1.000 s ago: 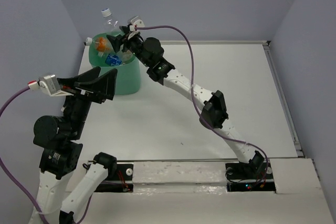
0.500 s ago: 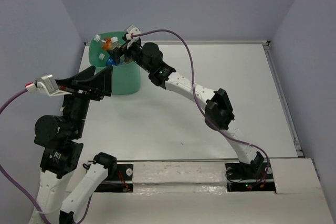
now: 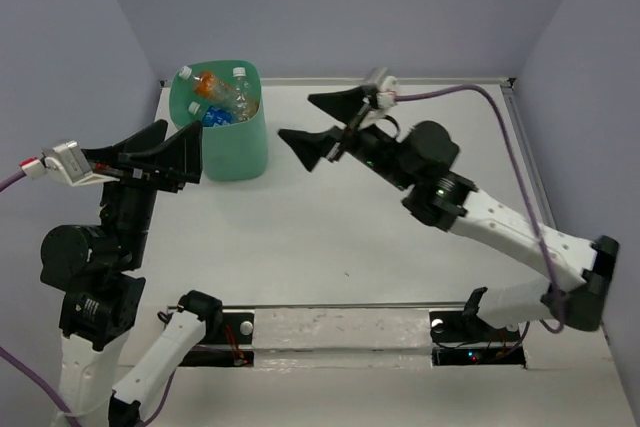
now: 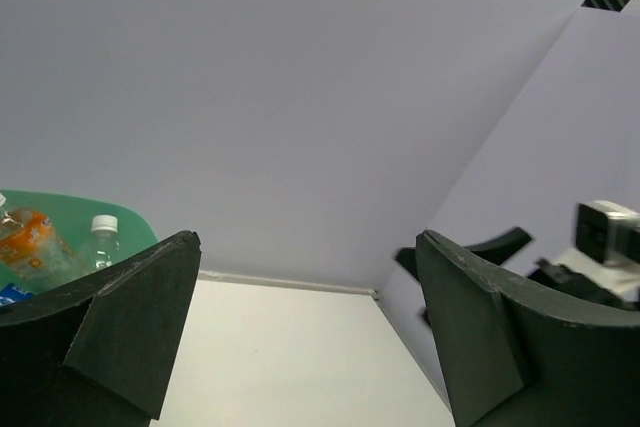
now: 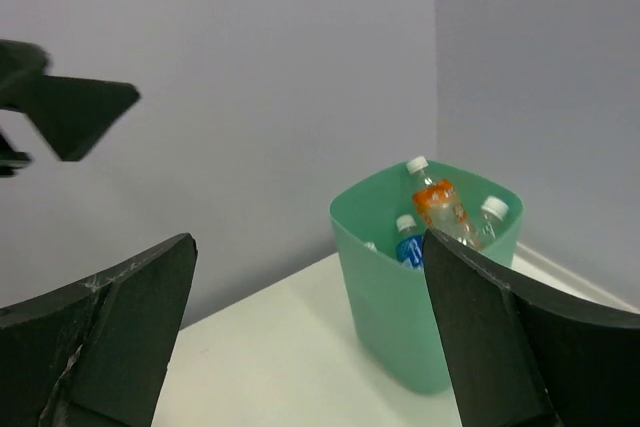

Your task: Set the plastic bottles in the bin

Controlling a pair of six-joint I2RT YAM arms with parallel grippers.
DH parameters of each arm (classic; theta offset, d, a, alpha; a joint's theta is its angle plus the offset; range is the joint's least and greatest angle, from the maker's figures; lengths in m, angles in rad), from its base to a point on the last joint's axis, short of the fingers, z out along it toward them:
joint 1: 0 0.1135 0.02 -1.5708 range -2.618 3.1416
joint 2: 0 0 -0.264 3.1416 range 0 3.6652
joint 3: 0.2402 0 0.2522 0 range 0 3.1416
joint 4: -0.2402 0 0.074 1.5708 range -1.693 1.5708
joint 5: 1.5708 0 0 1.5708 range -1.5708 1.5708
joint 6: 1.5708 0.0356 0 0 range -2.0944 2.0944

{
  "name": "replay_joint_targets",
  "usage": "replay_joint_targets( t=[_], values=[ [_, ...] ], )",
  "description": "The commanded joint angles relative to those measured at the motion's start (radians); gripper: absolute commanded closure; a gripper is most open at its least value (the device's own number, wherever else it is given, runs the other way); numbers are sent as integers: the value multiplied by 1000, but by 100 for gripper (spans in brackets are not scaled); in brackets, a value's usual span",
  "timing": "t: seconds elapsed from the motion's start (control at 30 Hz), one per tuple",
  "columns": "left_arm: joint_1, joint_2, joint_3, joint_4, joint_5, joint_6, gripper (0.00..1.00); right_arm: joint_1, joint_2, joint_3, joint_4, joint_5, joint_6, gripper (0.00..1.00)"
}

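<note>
The mint-green bin (image 3: 222,147) stands at the table's far left corner. Several plastic bottles lie inside it: an orange-labelled one (image 3: 208,84), a blue-labelled one (image 3: 212,117) and a clear one with a white cap (image 3: 241,89). My right gripper (image 3: 315,125) hovers open and empty to the right of the bin, clear of its rim. The right wrist view shows the bin (image 5: 390,297) and its bottles (image 5: 440,202) ahead of the right gripper (image 5: 308,242). My left gripper (image 3: 180,137) hangs open and empty in front of the bin, raised off the table. In the left wrist view the bin's rim (image 4: 128,215) shows at the left.
White tabletop with a raised ledge (image 3: 535,167) along its right side and a purple wall behind. The right arm's cable (image 3: 470,92) loops over the table's back right. The right gripper's fingers (image 4: 500,245) show in the left wrist view.
My right gripper opened over the bin and a bottle dropped in. It has since pulled back to the right. The left gripper shifted slightly left.
</note>
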Motion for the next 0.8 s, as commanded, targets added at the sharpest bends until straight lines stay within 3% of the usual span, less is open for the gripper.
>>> replay_joint_targets(
  t=[0.0,0.17,0.33,0.77],
  values=[
    [-4,-1,-50,3,85,-9,1,-6,-302,-231,-201,77,161,0],
    [-5,-24,-130,-15,212,-29,1,-6,-685,-473,-426,92,224,0],
    [-4,-61,-214,-17,262,-60,1,-6,-882,-556,-588,176,245,0],
    [-4,-56,-336,40,275,-76,1,-6,-1120,-552,-833,267,233,0]
  ],
)
